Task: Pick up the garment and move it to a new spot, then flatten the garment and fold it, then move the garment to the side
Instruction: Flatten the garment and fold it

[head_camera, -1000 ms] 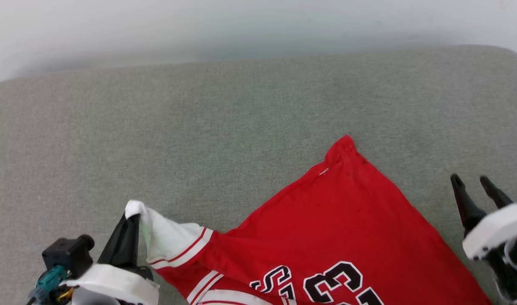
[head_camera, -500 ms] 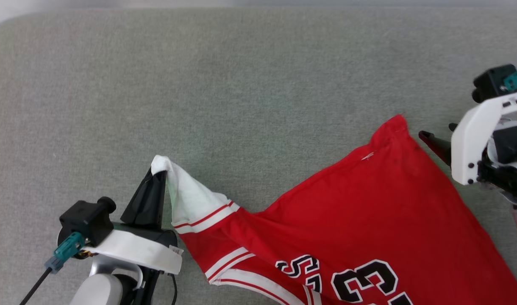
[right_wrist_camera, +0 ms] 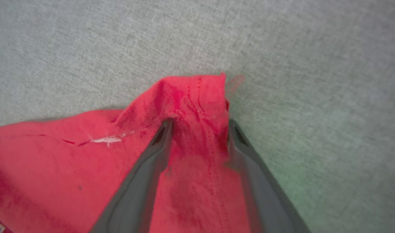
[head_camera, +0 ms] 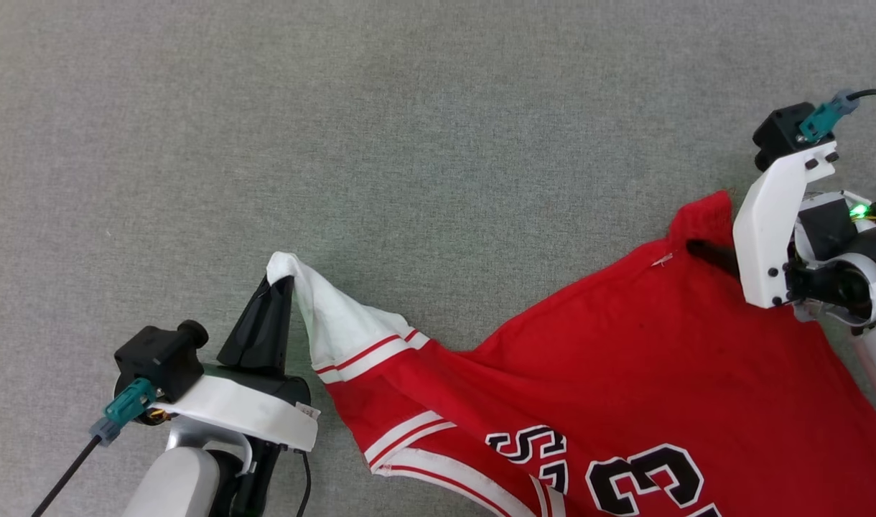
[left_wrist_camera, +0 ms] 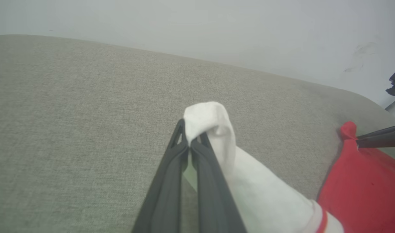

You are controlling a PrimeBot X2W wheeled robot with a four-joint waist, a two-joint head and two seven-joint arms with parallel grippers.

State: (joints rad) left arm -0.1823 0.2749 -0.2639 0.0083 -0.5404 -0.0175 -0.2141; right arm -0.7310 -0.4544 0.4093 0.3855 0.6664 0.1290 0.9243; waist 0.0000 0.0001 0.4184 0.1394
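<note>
One garment point(head_camera: 610, 373) is spread on the gray cushion point(head_camera: 409, 143), near and right. Two grippers are seen. The white sleeve point(head_camera: 323, 316) is pinched tight in the left gripper point(head_camera: 281, 281). The far red corner point(right_wrist_camera: 191, 97) is set between the parted jaws of the right gripper point(right_wrist_camera: 197, 124). Bare room is left far and left.

On the left gripper point(head_camera: 286, 283), two long dark tapered fingers point(left_wrist_camera: 166, 181); behind them a white bracket point(head_camera: 244, 424), a black camera block point(head_camera: 158, 355) with teal connector point(head_camera: 126, 406) and black cable point(head_camera: 64, 477). Behind the right gripper point(right_wrist_camera: 199, 124) fingers, a white plate point(head_camera: 768, 215) with dark screws point(head_camera: 774, 273) and a green light point(head_camera: 856, 211).
</note>
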